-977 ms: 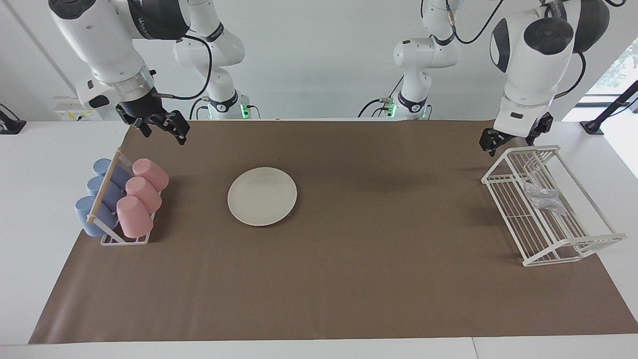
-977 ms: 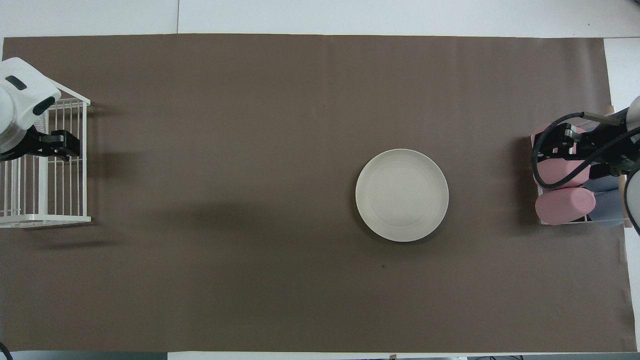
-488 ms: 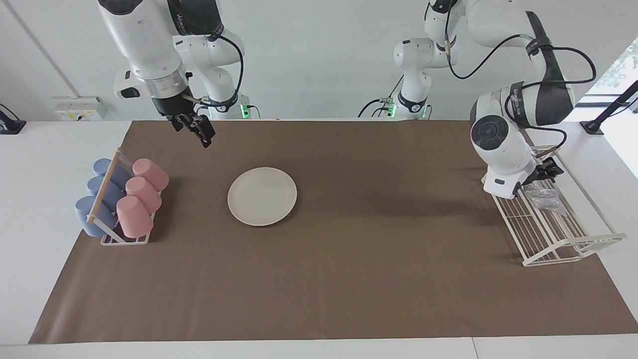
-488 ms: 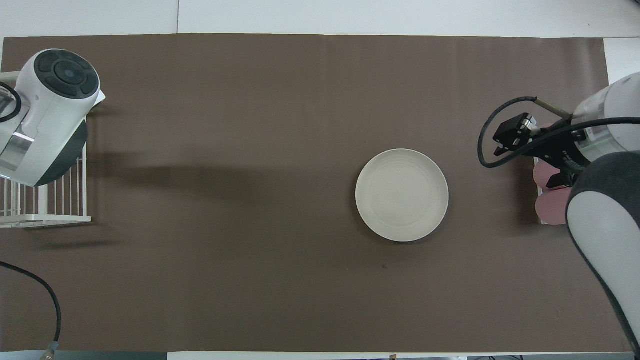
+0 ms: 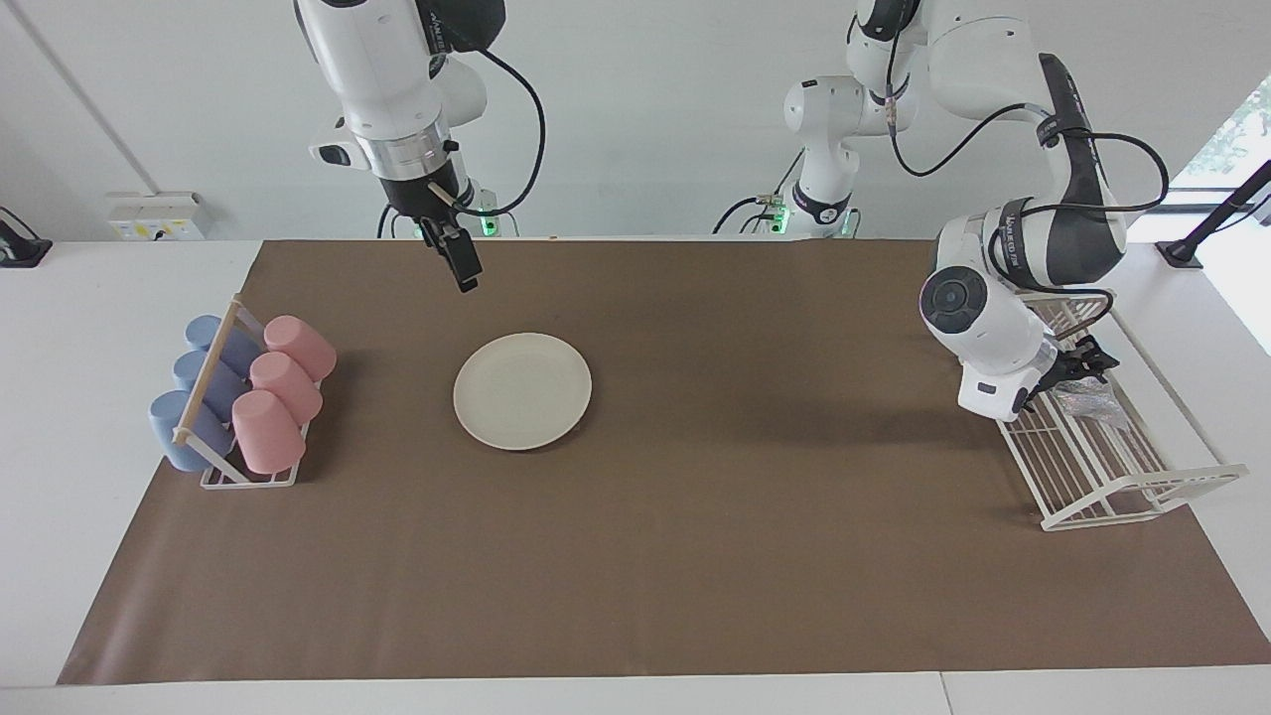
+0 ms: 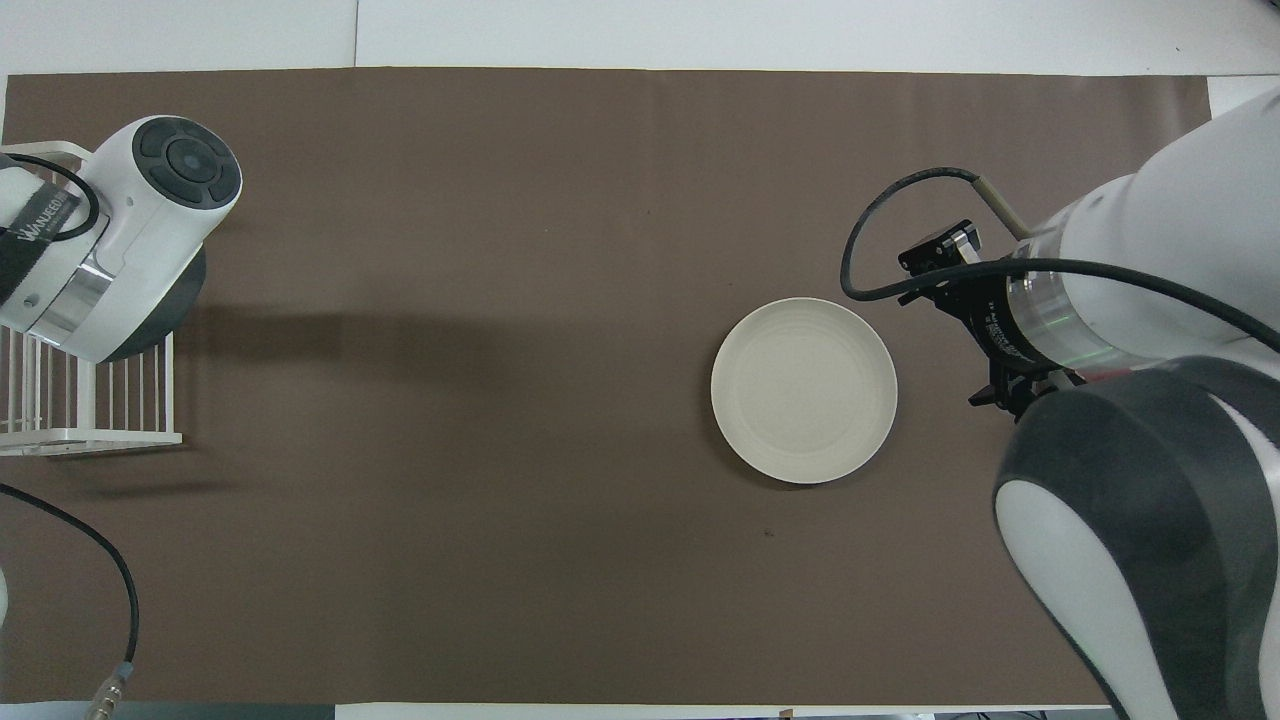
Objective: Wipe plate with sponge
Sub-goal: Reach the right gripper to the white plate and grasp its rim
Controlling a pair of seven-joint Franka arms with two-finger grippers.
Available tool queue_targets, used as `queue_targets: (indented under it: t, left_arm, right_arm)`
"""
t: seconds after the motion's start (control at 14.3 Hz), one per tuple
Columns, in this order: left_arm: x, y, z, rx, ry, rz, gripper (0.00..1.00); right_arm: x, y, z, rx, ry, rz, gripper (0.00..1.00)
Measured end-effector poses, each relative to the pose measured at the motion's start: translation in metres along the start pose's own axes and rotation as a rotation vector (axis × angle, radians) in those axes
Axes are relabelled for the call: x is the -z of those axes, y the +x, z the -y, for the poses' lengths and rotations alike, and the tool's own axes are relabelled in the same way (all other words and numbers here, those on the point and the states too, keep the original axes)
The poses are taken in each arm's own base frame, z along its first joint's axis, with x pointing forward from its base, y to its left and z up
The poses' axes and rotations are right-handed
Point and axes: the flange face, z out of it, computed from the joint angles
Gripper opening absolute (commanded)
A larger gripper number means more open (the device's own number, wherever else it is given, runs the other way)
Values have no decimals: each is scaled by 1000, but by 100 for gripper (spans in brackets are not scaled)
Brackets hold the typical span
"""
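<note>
Right arm swung inward, left arm came down; one plate, one sponge.

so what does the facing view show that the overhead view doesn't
Only the facing view shows the sponge lying in the white wire rack, the left gripper right at it, and the rack of pink and blue cups. Only the overhead view shows the plate from straight above. Both show the plate, the brown mat, and the right gripper raised beside the plate.
</note>
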Motion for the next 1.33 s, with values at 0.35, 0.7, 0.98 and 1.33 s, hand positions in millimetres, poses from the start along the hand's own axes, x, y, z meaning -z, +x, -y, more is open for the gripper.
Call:
queue_targets:
  t: [0.35,0.7,0.98,1.33]
  left_arm:
    - [-3,1,1,1,4,-4,23]
    - [-4,2,3,3,4,-9,0]
    - [-3,3,4,5,4,-13,0]
    - [19,12,21,39,-11,-39,0]
  right_arm:
    - [1,-41,11,-115,34,4,100]
    - [1,-55,14,-116,44,14,100]
    - [1,-63,20,-142,84,14,100]
    - [-11,-67,34,-164,125,15,100]
